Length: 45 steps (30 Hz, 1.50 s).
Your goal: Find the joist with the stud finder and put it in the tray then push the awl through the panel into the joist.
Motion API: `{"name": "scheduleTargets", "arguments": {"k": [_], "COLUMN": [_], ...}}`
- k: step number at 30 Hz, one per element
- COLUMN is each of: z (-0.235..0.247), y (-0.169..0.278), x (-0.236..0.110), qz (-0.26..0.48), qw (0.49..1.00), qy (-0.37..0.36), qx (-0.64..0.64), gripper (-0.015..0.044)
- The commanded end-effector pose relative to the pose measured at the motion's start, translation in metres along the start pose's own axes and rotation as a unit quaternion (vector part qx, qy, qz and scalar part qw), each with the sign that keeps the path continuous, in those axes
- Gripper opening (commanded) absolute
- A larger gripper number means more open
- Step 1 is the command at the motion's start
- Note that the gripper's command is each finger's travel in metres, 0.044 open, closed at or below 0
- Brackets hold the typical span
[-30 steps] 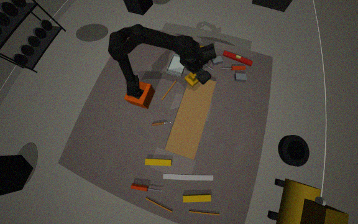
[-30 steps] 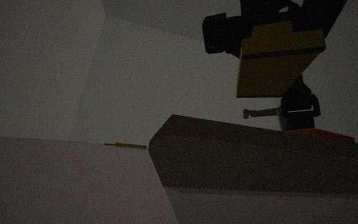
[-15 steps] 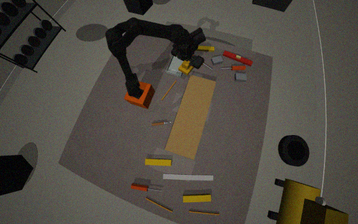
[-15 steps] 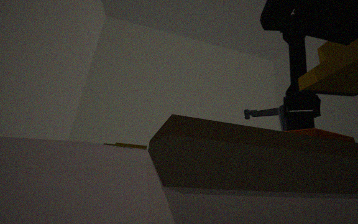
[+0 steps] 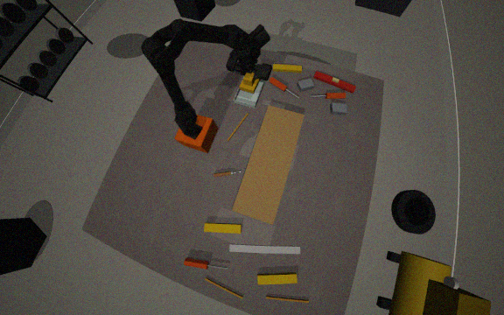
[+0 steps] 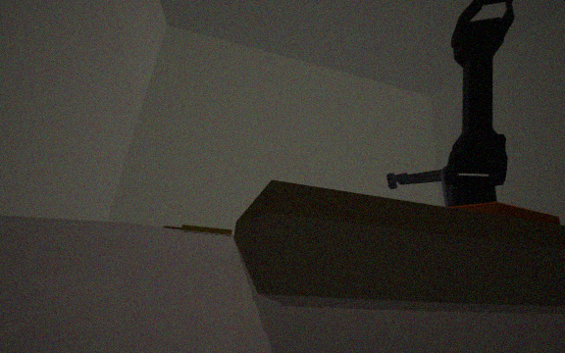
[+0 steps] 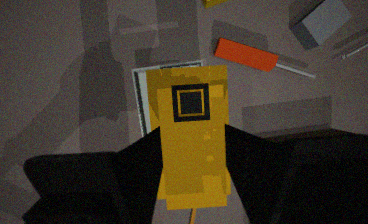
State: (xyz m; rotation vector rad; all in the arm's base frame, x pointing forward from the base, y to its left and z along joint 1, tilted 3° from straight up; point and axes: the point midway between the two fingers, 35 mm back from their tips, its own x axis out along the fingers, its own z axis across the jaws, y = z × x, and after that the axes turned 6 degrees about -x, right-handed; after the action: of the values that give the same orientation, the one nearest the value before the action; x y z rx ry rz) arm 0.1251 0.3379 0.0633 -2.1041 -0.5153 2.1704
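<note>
My gripper [image 5: 250,73] [image 7: 190,127] is shut on the yellow stud finder [image 5: 249,82] [image 7: 191,135], which has a black square window. It holds the stud finder just above the pale tray [image 5: 245,101] [image 7: 139,102] at the back of the mat; I cannot tell whether they touch. The tan floor panel [image 5: 269,164] lies lengthwise in the middle of the mat, in front of the tray. An orange-handled pointed tool [image 5: 279,84] [image 7: 246,54] lies right of the tray. A smaller one [image 5: 226,173] lies left of the panel.
A red level [image 5: 334,81], two grey blocks [image 5: 305,83] [image 5: 339,107], a yellow block [image 5: 287,67] and another orange-handled tool [image 5: 334,94] lie at the back right. The arm's orange base [image 5: 197,133] stands left of the panel. Yellow blocks and a white bar [image 5: 264,249] lie in front.
</note>
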Motion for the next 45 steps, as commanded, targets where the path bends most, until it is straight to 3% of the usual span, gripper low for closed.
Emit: {"name": "scheduleTargets", "arguments": {"k": [1, 45], "z": [0.020, 0.024], "y": [-0.009, 0.014], "x": [0.002, 0.088], "qz": [-0.005, -0.005], "qw": [1.000, 1.000], "qy": [-0.009, -0.010], "qx": [-0.025, -0.026], "gripper": [0.0000, 0.0000]}}
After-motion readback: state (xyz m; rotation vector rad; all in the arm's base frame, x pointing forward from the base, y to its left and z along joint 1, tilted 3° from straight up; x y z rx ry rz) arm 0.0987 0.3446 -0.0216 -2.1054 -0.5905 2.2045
